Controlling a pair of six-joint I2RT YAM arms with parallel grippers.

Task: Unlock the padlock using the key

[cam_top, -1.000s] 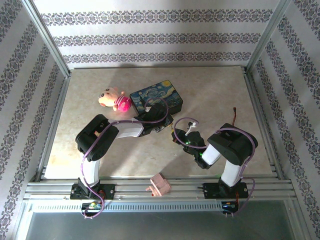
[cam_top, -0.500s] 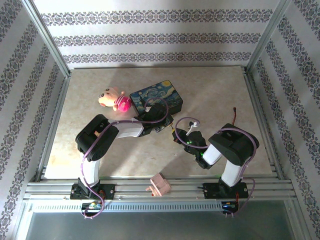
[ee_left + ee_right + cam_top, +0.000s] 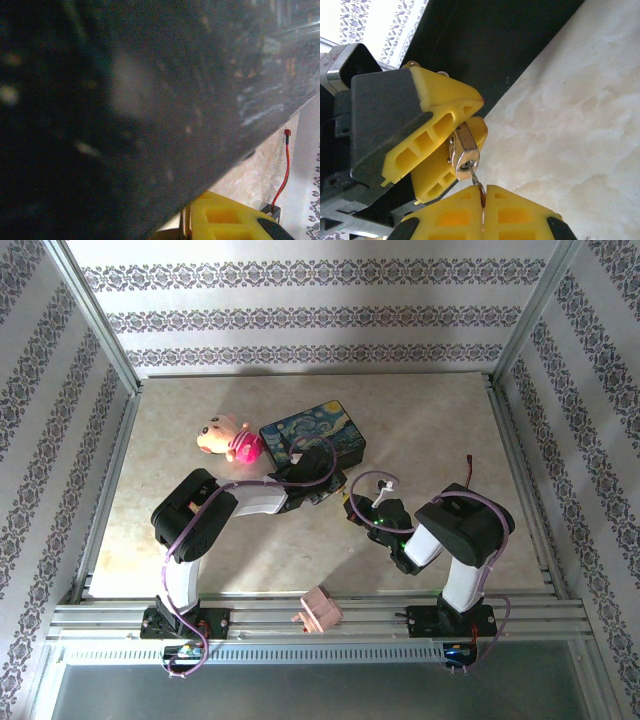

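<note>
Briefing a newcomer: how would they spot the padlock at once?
Find the painted box on the table. At its near side, the left gripper's yellow fingers pinch the padlock. It is the only small brass piece, with a thin key poking into its end.

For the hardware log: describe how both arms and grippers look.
Both arms pair black joint housings with white links: left arm, right arm. A lilac cable loops along each. The left gripper and right gripper have yellow wedge-shaped fingers with hollow ribbed pockets, on black mounts.
</note>
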